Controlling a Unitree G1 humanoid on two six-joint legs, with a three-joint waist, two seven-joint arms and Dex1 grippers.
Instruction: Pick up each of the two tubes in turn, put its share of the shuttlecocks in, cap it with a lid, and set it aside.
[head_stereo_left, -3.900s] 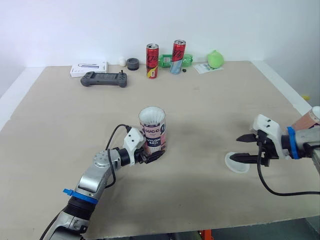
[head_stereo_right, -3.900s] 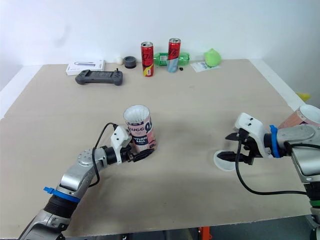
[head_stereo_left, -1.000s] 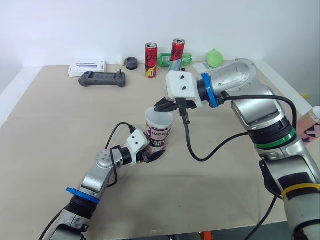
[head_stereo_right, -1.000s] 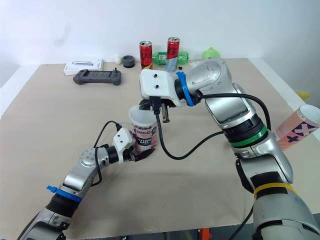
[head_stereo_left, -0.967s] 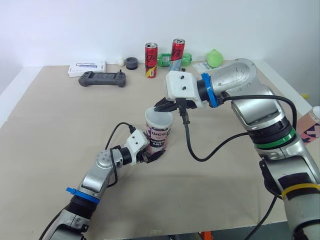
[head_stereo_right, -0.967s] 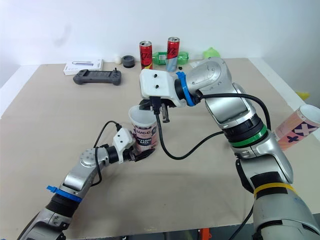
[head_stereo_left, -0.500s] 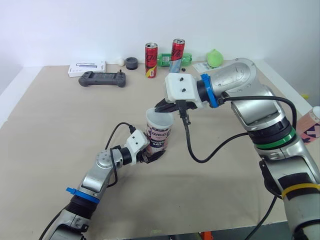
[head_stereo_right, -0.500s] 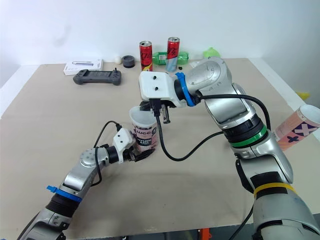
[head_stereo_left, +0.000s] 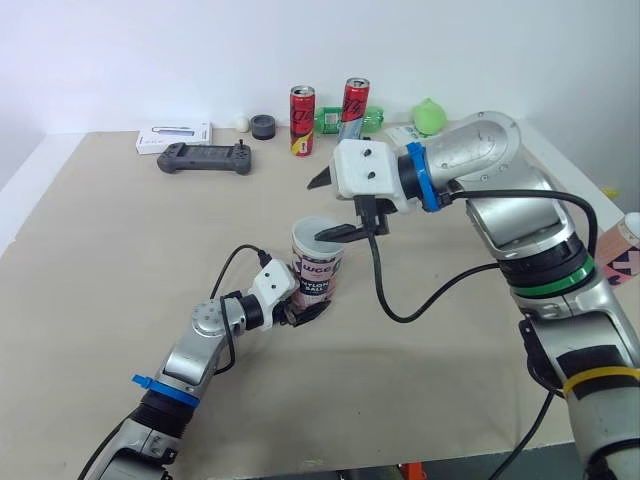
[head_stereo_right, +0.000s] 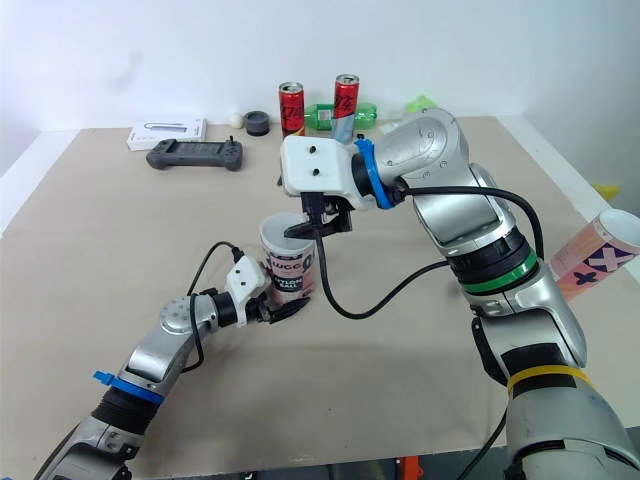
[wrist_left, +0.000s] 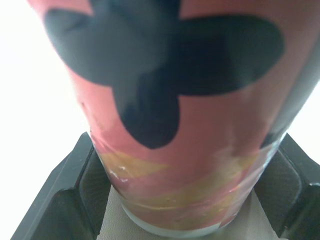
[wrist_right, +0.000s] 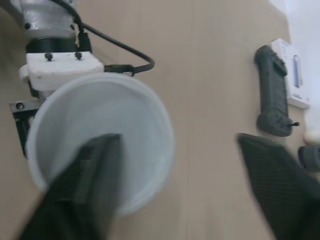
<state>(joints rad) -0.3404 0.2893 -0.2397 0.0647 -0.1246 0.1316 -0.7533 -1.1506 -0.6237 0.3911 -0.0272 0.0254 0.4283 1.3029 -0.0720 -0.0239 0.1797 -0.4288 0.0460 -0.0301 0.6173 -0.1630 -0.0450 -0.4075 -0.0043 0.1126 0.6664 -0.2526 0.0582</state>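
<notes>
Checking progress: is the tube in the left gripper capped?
Capped: a white lid covers the tube; the right gripper is open above it.

A plain white wall (head_stereo_left: 150, 60) is recorded behind the scene, unbroken across the full width. A desk (head_stereo_left: 120, 260) with a matt beige top is noted in front of it, its far edge seen against the wall. A white margin (head_stereo_left: 18, 190) is observed along the desk's left side, and a like strip (head_stereo_left: 565, 170) along its right. Dark grey floor (head_stereo_left: 480, 466) is visible past the near edge, with an orange part (head_stereo_left: 405, 468) of unidentified kind. Lighting is even and diffuse.
</notes>
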